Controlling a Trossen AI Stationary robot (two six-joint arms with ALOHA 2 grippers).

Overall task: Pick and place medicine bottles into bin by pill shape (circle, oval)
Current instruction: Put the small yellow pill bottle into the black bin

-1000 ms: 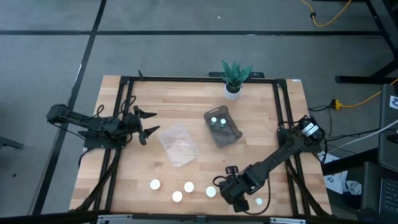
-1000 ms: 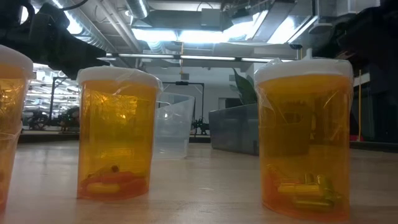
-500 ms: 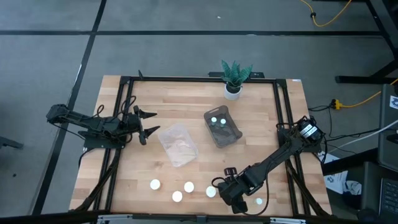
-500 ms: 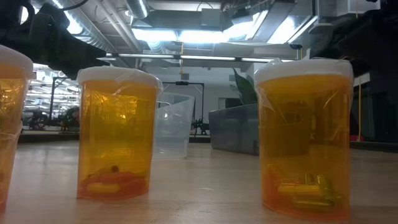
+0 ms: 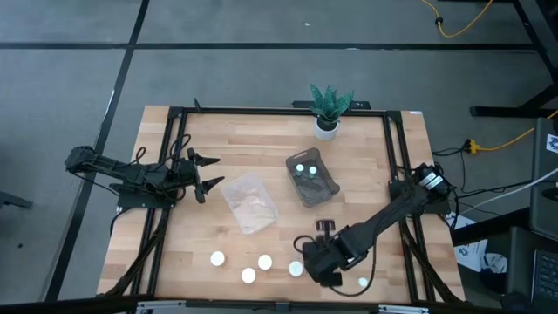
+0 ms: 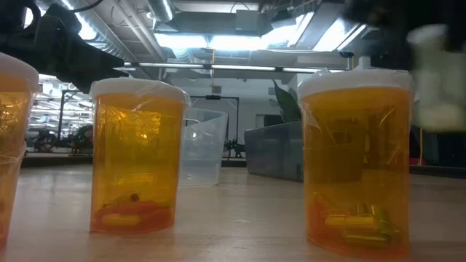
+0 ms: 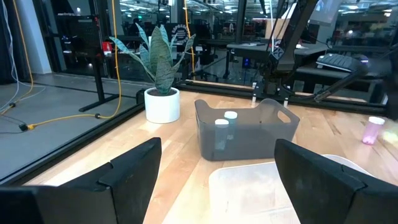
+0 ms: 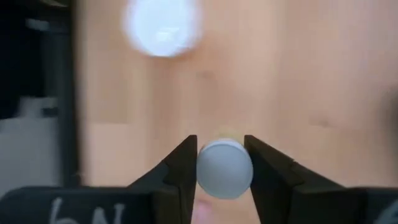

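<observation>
On the wooden table (image 5: 366, 166), the right gripper (image 8: 224, 163) is clamped on a small white-capped bottle (image 8: 224, 169) at the near edge. The grey bin (image 5: 312, 178) lies farther in, nearer this arm. The left gripper (image 5: 207, 172) waits spread apart beside the clear bin (image 5: 251, 202).

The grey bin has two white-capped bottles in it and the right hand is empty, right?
Not quite. The grey bin does hold two bottles, but the right hand is not empty: the right wrist view shows it shut on a white-capped bottle.
</observation>
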